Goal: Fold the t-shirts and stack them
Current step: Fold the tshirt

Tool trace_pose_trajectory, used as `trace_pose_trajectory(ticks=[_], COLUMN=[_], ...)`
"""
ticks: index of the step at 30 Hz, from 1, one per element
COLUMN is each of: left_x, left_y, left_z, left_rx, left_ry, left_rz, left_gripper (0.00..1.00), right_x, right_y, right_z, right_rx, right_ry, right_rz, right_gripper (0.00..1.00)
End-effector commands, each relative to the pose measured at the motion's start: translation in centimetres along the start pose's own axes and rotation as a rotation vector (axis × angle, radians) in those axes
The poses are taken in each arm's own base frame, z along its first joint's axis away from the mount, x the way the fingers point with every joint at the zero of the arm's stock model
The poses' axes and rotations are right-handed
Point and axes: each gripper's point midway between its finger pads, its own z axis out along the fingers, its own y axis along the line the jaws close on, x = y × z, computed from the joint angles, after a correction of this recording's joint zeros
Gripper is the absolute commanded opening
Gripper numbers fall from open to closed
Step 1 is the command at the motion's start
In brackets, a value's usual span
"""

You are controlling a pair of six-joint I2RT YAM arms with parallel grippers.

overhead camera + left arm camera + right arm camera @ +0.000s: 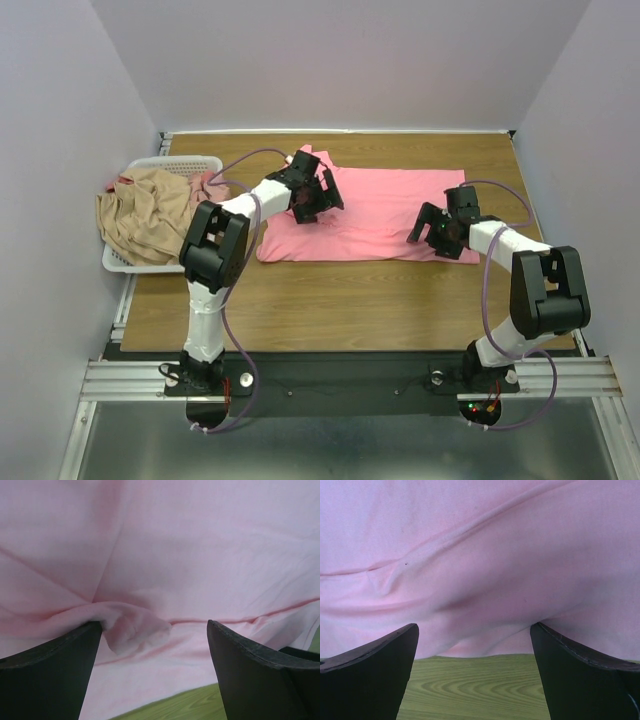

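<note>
1. You are looking at the salmon-pink shirt (385,210), which is lying spread flat across the middle of the wooden table (350,300), its long side running left to right.
2. Your left gripper (318,198) is hovering over the shirt's left end, toward the far edge. In the left wrist view its jaws are standing wide apart and holding nothing.
3. In that same view, the cloth is bunching into a small pucker (132,627), which is touching the inner edge of one finger (50,672).
4. Your right gripper (437,228) is hanging over the shirt's right end, at its near edge. Its jaws are also standing wide apart with nothing between them. The right wrist view is showing the hem with a strip of bare wood below it.
5. The tan shirt (150,215) is slumping in a heap in the white basket (185,161) at the table's left edge and spilling over the rim.
6. The dusty pink shirt (208,184) is showing only as a small patch at the basket's right side, just beside your left arm. The rest is hidden.
</note>
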Motion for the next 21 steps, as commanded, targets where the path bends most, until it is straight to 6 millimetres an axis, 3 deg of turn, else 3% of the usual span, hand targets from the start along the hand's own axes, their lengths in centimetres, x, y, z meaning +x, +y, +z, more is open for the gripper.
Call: trace_pose_trajectory(ticks=[1, 3, 4, 5, 7, 8, 11, 12, 13, 14, 15, 17, 18, 19, 20, 21], left_x=[-5.0, -6.4, -6.4, -8.4, -9.0, -10.1, -11.1, -11.9, -11.9, -11.4, -11.8, -11.2, -9.7, -9.9, -8.0, -7.3], left_y=[-3.4, -3.8, -3.0, -4.7, -4.5, -5.0, -5.2, -6.1, -6.1, -4.7, -5.5, -5.1, -3.3, -4.1, -2.0, -1.6], left_z=[0.0, 0.6, 1.7, 1.0, 1.0, 0.3, -2.3, -4.5, -5.4, -5.6, -8.0, -9.9, -9.6, -12.3, -11.6, -12.0], left_rx=[0.054, 0.055, 0.027, 0.053, 0.016, 0.009, -0.012, 0.011, 0.016, -0.03, -0.003, -0.001, -0.034, 0.007, -0.024, -0.016], left_ry=[-0.104, -0.125, -0.103, -0.148, -0.149, -0.186, -0.24, -0.285, -0.293, -0.302, -0.341, -0.355, -0.332, -0.382, -0.347, -0.348], left_rz=[0.043, 0.071, 0.08, 0.102, 0.132, 0.158, 0.172, 0.175, 0.176, 0.169, 0.169, 0.166, 0.151, 0.146, 0.141, 0.129], left_gripper=[0.98, 0.99, 0.99, 0.99, 0.98, 0.99, 0.98, 0.98, 0.99, 0.98, 0.98, 0.99, 0.99, 0.98, 0.99, 0.99], right_x=[1.9, 1.8, 1.7, 1.7, 1.7, 1.7, 1.5, 1.5, 1.4, 1.3, 1.1, 0.5, 0.2, -0.3, -0.7, -1.2], right_y=[-2.1, -2.1, -2.2, -2.1, -2.1, -2.2, -2.2, -2.2, -2.1, -2.0, -1.7, -1.3, -1.3, -1.0, -0.9, -0.6], right_z=[0.9, 0.9, 0.9, 0.8, 0.7, 0.7, 0.7, 0.7, 0.7, 0.6, 0.5, 0.0, -0.2, -0.6, -1.0, -1.6], right_rx=[0.073, 0.074, 0.075, 0.072, 0.072, 0.074, 0.08, 0.079, 0.076, 0.07, 0.06, 0.05, 0.049, 0.044, 0.045, 0.037], right_ry=[0.037, 0.035, 0.032, 0.032, 0.029, 0.027, 0.022, 0.023, 0.021, 0.021, 0.018, -0.001, -0.011, -0.025, -0.041, -0.06], right_rz=[-0.006, -0.009, -0.011, -0.012, -0.014, -0.014, -0.013, -0.014, -0.016, -0.018, -0.025, -0.031, -0.034, -0.036, -0.039, -0.042], right_gripper=[1.0, 1.0, 1.0, 1.0, 1.0, 1.0, 1.0, 1.0, 1.0, 1.0, 1.0, 1.0, 1.0, 1.0, 1.0, 1.0])
